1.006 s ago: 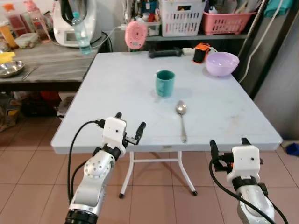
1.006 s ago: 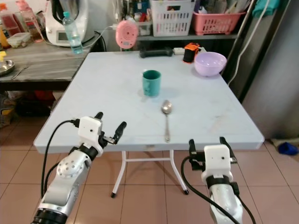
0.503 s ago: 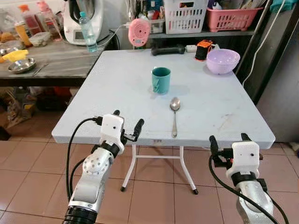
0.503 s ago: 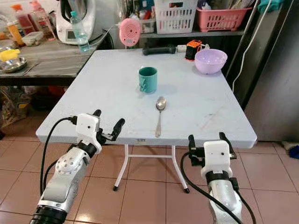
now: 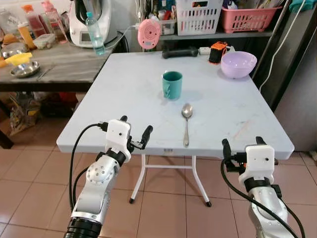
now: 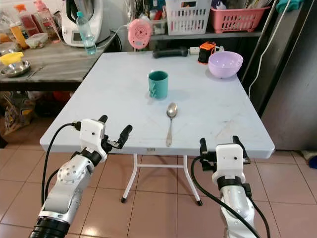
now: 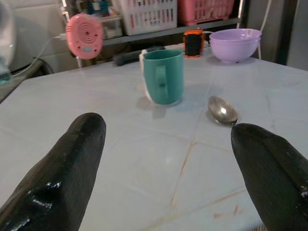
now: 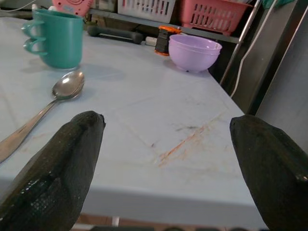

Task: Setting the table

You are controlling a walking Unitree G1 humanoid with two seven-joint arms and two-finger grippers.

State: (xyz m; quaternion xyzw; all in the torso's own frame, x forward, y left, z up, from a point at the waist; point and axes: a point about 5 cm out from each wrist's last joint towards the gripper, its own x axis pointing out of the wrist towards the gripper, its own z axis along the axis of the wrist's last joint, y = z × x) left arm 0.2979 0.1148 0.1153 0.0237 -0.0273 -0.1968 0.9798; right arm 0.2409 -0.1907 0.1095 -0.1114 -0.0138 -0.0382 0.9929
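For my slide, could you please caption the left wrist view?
Open left gripper faces teal mug, spoon, purple bowl.

teal mug (image 5: pixel 172 85), lilac bowl (image 5: pixel 238 64), pink basket (image 5: pixel 250 18)

1. The camera has pulled back from the table (image 5: pixel 124 94) and tipped down: more tiled floor (image 5: pixel 29 198) shows under the near edge than a second ago, and the folding legs (image 5: pixel 141 181) stand clear in full.
2. The side bench (image 5: pixel 59 59) at the left now shows more of its length, with a steel dish (image 5: pixel 25 68) and a yellow object (image 5: pixel 17 58) that sat at the frame's edge before.
3. The left gripper (image 5: pixel 134 135) still hangs above the table top at the near edge.
4. The right gripper (image 5: pixel 241 148) keeps its height by the near right corner, above table level, fingers apart as before.
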